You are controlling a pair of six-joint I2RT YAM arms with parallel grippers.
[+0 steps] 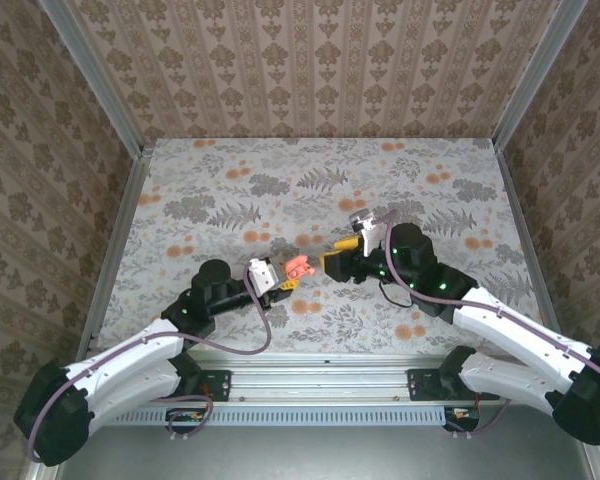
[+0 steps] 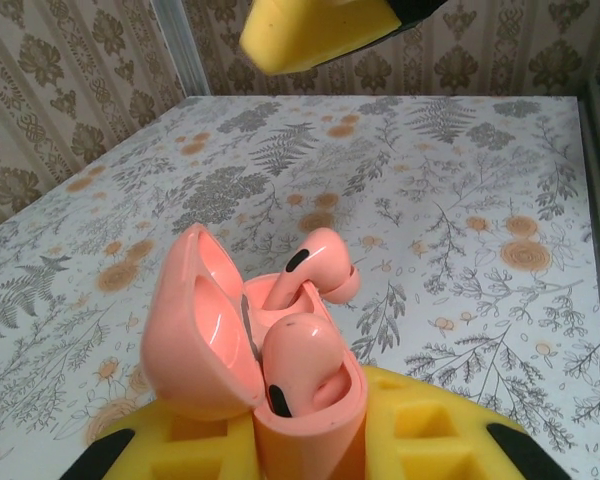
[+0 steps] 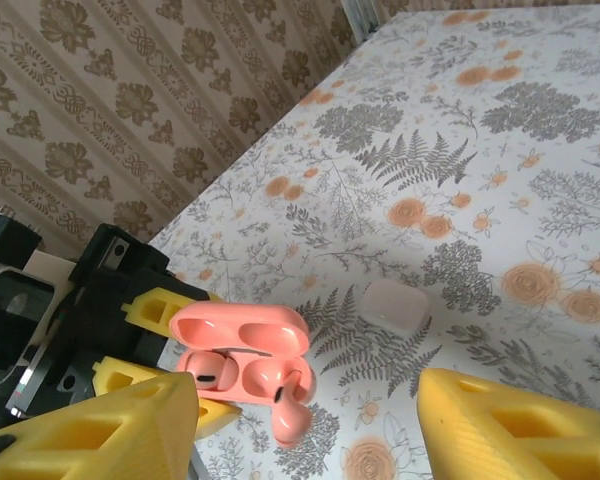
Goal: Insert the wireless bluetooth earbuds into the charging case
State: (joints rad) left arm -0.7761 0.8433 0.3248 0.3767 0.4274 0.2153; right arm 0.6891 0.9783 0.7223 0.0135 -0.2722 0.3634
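Left gripper (image 1: 277, 277) pinches open coral case (image 2: 205, 335) | one coral earbud (image 2: 315, 262) half out | I see right gripper (image 1: 330, 264) spread, just beside it.

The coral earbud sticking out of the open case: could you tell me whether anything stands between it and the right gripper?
Nothing visible does. The earbud leans out of the coral case held by the left gripper; the right gripper, jaws open and empty, faces it across an open gap.
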